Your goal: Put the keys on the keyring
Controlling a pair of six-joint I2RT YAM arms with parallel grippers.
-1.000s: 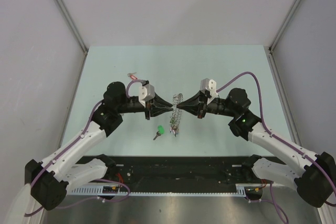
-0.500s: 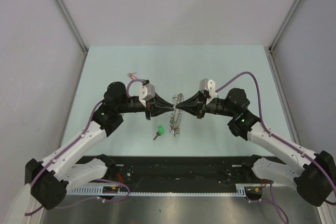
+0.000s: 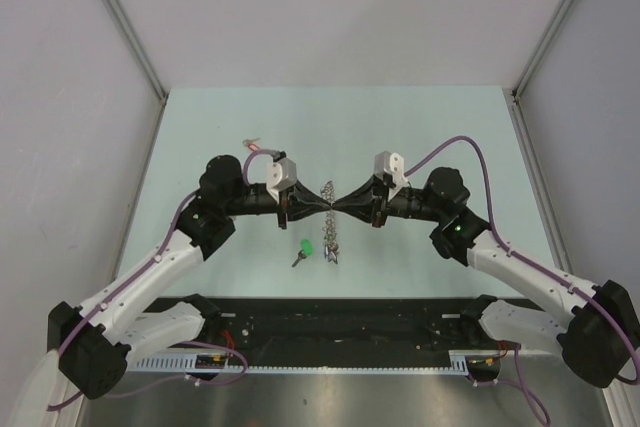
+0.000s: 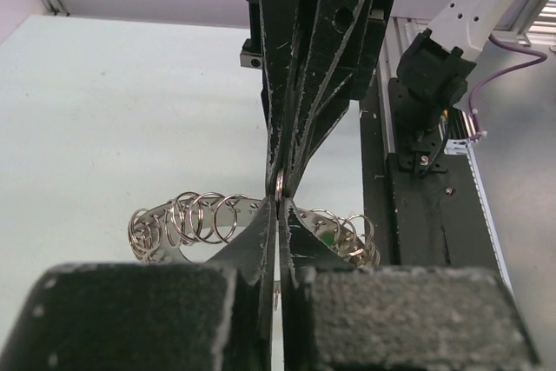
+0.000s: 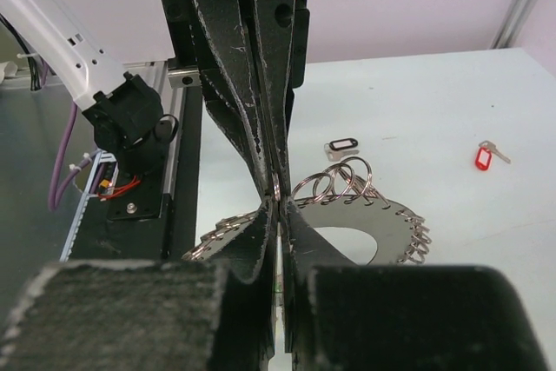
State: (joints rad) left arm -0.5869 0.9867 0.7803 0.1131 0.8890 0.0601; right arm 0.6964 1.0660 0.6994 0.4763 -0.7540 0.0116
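Observation:
The keyring (image 3: 328, 232) is a flat silvery hoop edged with many small split rings. It hangs between my two grippers, which meet tip to tip at mid-table. My left gripper (image 3: 325, 206) and right gripper (image 3: 341, 205) are both shut on one thin ring at its rim. The hoop shows in the left wrist view (image 4: 195, 219) behind my left gripper (image 4: 280, 203), and in the right wrist view (image 5: 391, 219) behind my right gripper (image 5: 278, 206). A green-tagged key (image 3: 305, 247) lies on the table just near-left of the hoop. A red-tagged key (image 3: 256, 145) (image 5: 485, 156) lies far left. A black-tagged key (image 5: 340, 145) lies left of the hoop.
The black rail with wiring (image 3: 340, 322) runs along the near edge of the pale green table (image 3: 440, 117). Grey enclosure walls with metal posts (image 3: 130, 37) close in the left, right and far sides.
The right gripper moved slightly left, its tips staying at the left gripper's tips. The keyring shifted slightly left with them.

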